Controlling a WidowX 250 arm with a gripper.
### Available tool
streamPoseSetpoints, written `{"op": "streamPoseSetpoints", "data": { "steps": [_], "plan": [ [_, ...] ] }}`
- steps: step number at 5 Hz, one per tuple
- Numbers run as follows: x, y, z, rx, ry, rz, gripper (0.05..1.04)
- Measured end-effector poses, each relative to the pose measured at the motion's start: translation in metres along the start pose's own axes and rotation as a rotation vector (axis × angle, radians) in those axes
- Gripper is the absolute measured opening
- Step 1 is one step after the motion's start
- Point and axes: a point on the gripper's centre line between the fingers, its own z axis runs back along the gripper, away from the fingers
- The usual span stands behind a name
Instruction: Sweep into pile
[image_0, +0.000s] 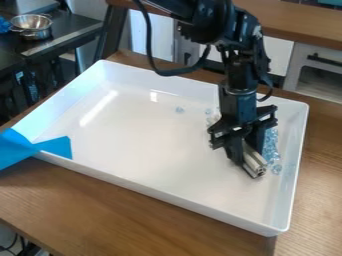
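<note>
Over the right part of the white tray (153, 185), my gripper (246, 154) points down, shut on a pale grey bar-like sweeping tool (254, 164). The tool's near end is low, at or just above the tray floor; I cannot tell whether it touches. Clear bluish pieces (270, 146) lie in a band along the tool's right side, partly hidden behind the gripper. One loose piece (276, 169) is just right of the tool's near end. Farther back and left are a small piece (180, 109) and a few more beside the arm.
Blue tape (55, 147) runs over the tray's left front corner. The tray's raised right wall stands close to the pieces. A wooden table (120, 215) surrounds the tray. At the upper left, a metal bowl (31, 26) sits on a dark surface.
</note>
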Motion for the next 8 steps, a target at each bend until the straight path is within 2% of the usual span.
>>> {"op": "streamPoseSetpoints", "data": {
  "steps": [3, 4, 5, 6, 7, 8],
  "plan": [
    [0.008, -0.028, -0.004, -0.014, -0.041, 0.043, 0.381],
    [0.002, -0.026, 0.0, -0.011, 0.008, 0.035, 0.381],
    [0.007, -0.018, 0.046, -0.087, 0.044, 0.015, 0.381],
    [0.028, 0.01, 0.082, -0.112, 0.078, -0.003, 0.381],
    [0.043, 0.046, 0.088, 0.001, 0.123, -0.151, 0.381],
    [0.069, 0.068, 0.087, 0.094, 0.051, -0.285, 0.381]
  ]
}}
